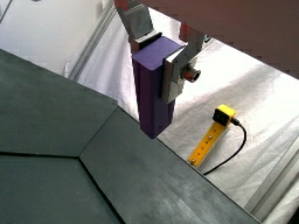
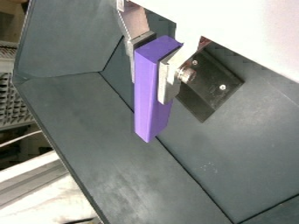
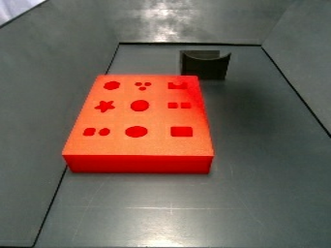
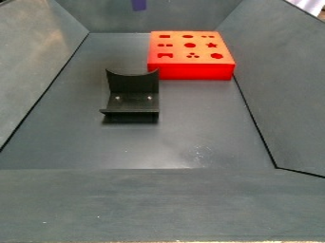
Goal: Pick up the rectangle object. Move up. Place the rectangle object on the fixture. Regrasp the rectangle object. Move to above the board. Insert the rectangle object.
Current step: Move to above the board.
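Gripper (image 1: 159, 54) fingers (image 1: 142, 21) clamp the purple rectangle object (image 1: 153, 92) upright, high above the floor. Board (image 3: 139, 121) and fixture (image 4: 131, 92) sit apart below.

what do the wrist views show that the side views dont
Only the wrist views show the end effector: its silver fingers are shut on the upper end of the rectangle object, which hangs upright, well above the floor. One wrist view also shows a yellow device outside the bin.

Only the side views show the board with its cutouts, lying flat and unoccupied.

Shared: the fixture appears in both side views and in a wrist view, standing empty. The block's lower tip just shows at the edge of a side view.
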{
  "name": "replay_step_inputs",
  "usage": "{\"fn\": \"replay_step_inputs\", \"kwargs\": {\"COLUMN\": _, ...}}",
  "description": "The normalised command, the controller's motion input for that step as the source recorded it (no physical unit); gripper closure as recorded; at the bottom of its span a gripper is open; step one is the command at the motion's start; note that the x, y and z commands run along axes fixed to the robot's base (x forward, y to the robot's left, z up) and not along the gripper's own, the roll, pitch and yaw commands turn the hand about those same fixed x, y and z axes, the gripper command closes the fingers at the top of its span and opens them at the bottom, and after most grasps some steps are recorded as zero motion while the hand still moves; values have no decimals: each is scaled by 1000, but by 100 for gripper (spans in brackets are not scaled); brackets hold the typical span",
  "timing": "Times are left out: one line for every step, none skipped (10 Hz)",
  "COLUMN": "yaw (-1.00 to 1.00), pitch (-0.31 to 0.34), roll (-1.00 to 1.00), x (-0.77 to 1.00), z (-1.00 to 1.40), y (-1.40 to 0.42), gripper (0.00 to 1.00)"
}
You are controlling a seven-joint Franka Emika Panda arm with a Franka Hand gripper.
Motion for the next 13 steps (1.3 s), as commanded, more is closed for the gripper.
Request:
{"fn": "replay_step_inputs", "kwargs": {"yaw": -111, "pitch": -161, "roll": -1000, "x": -455, "z": 316, "y": -1000, "gripper": 100}}
{"fn": "replay_step_inputs", "kwargs": {"yaw": -114, "pitch": -166, "roll": -1000, "x": -473, "z": 332, "y": -1000, "gripper": 100}}
{"fn": "replay_step_inputs", "kwargs": {"yaw": -128, "pitch": -173, "roll": -1000, "x": -501, "z": 323, "y": -1000, "gripper": 100}}
{"fn": "replay_step_inputs", "kwargs": {"yaw": -139, "pitch": -175, "roll": -1000, "x": -510, "z": 326, "y": -1000, "gripper": 100}}
{"fn": "replay_step_inputs", "kwargs": {"yaw": -150, "pitch": -173, "roll": -1000, "x": -523, "z": 331, "y": -1000, "gripper": 100}}
{"fn": "replay_step_inputs", "kwargs": {"yaw": -162, "pitch": -164, "roll": -1000, "x": -541, "z": 330, "y": -1000, "gripper": 100}}
{"fn": "replay_step_inputs", "kwargs": {"yaw": -170, "pitch": -161, "roll": -1000, "x": -565, "z": 335, "y": -1000, "gripper": 100}}
{"fn": "replay_step_inputs", "kwargs": {"yaw": -175, "pitch": -159, "roll": -1000, "x": -596, "z": 339, "y": -1000, "gripper": 100}}
{"fn": "replay_step_inputs", "kwargs": {"yaw": -178, "pitch": -156, "roll": -1000, "x": -450, "z": 234, "y": -680, "gripper": 100}}
{"fn": "replay_step_inputs", "kwargs": {"yaw": -179, "pitch": -153, "roll": -1000, "x": -349, "z": 169, "y": -490, "gripper": 100}}
{"fn": "replay_step_inputs", "kwargs": {"yaw": -170, "pitch": -146, "roll": -1000, "x": -196, "z": 71, "y": -195, "gripper": 100}}
{"fn": "replay_step_inputs", "kwargs": {"yaw": -128, "pitch": -117, "roll": -812, "x": -121, "z": 27, "y": -66, "gripper": 100}}
{"fn": "replay_step_inputs", "kwargs": {"yaw": -78, "pitch": -89, "roll": -578, "x": -82, "z": 11, "y": -8, "gripper": 100}}
